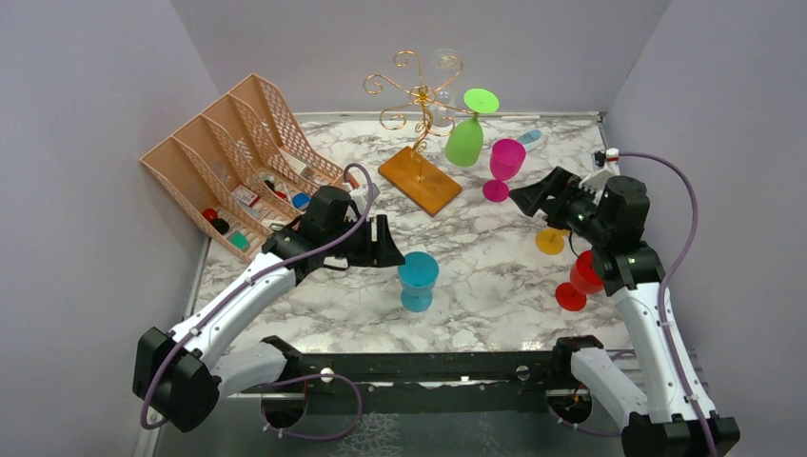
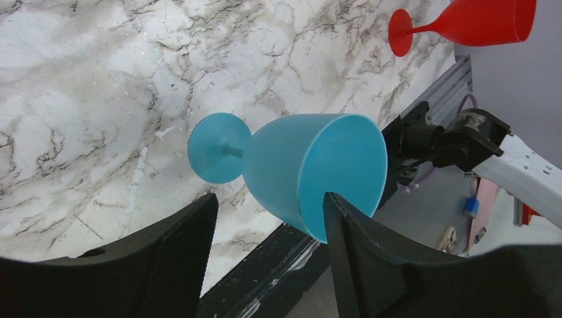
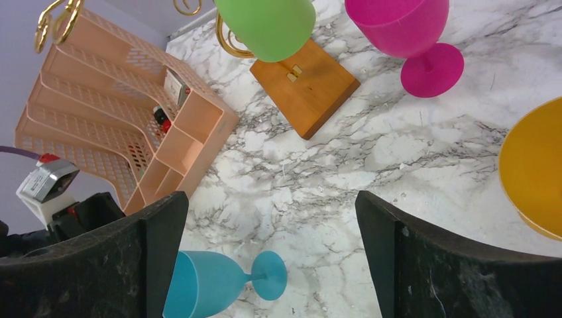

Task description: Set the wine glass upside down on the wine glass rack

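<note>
A blue wine glass (image 1: 418, 279) stands upright on the marble table. In the left wrist view the blue wine glass (image 2: 311, 172) fills the middle. My left gripper (image 1: 390, 243) is just left of the bowl, open. Its jaws reach either side of the bowl's near edge, and one fingertip (image 2: 335, 205) overlaps the rim. The gold wine glass rack (image 1: 416, 90) rises from its wooden base (image 1: 420, 178) at the back. A green glass (image 1: 466, 138) hangs upside down on it. My right gripper (image 1: 533, 197) hovers open, holding nothing, over the table to the right of the base.
A peach mesh organiser (image 1: 238, 157) with small items stands at the back left. A magenta glass (image 1: 504, 162) stands right of the rack. A yellow glass (image 1: 551, 240) and a red glass (image 1: 580, 281) stand by the right arm. Grey walls enclose the table.
</note>
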Tool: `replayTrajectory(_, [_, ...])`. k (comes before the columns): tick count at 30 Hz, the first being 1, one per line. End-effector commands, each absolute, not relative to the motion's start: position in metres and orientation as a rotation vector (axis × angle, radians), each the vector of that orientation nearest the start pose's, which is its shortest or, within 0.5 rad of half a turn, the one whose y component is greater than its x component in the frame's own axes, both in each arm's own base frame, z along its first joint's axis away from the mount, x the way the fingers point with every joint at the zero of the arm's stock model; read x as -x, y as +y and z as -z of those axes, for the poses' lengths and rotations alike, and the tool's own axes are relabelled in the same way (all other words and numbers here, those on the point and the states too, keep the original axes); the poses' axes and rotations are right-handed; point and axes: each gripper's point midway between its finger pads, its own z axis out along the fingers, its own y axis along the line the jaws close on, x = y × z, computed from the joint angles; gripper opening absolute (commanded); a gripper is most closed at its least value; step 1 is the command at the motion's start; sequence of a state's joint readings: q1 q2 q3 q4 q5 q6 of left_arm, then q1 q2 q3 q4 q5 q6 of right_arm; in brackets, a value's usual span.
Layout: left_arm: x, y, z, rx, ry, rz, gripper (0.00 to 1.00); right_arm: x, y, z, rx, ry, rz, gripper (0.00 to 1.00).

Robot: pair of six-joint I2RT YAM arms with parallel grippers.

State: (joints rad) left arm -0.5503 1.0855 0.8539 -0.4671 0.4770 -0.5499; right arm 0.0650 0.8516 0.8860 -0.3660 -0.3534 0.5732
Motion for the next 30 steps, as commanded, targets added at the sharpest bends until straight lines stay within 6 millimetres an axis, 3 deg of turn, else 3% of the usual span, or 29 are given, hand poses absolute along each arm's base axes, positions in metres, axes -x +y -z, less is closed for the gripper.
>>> replayTrajectory(1, [-0.211, -0.242, -0.18, -0.273, 2.373, 1.006, 0.63, -0.281, 0.093, -0.27, -0.208, 1.924, -0.698, 0.98])
replayTrajectory(5, [-0.215, -0.24, -0.17, -0.274, 2.386, 0.939, 0.62, -0.272, 0.101, -0.278, -0.131, 1.867, -0.74, 0.94])
replayTrajectory(11, [-0.213, -0.248, -0.155, -0.322, 2.435, 0.914, 0.56, -0.27, 0.103, -0.274, -0.096, 1.868, -0.739, 0.9])
replayTrajectory(19, [-0.222, -0.246, -0.171, -0.326, 2.371, 0.865, 0.43, -0.265, 0.116, -0.267, -0.005, 1.858, -0.814, 0.78])
replayTrajectory(23, [-0.223, -0.245, -0.178, -0.329, 2.351, 0.864, 0.28, -0.263, 0.122, -0.265, 0.028, 1.847, -0.844, 0.76])
replayTrajectory(28, [-0.22, -0.248, -0.178, -0.337, 2.36, 0.891, 0.03, -0.264, 0.122, -0.262, 0.021, 1.844, -0.838, 0.73])
replayTrajectory(30, [-0.218, -0.25, -0.18, -0.343, 2.361, 0.91, 0.0, -0.264, 0.121, -0.261, 0.018, 1.843, -0.834, 0.73])
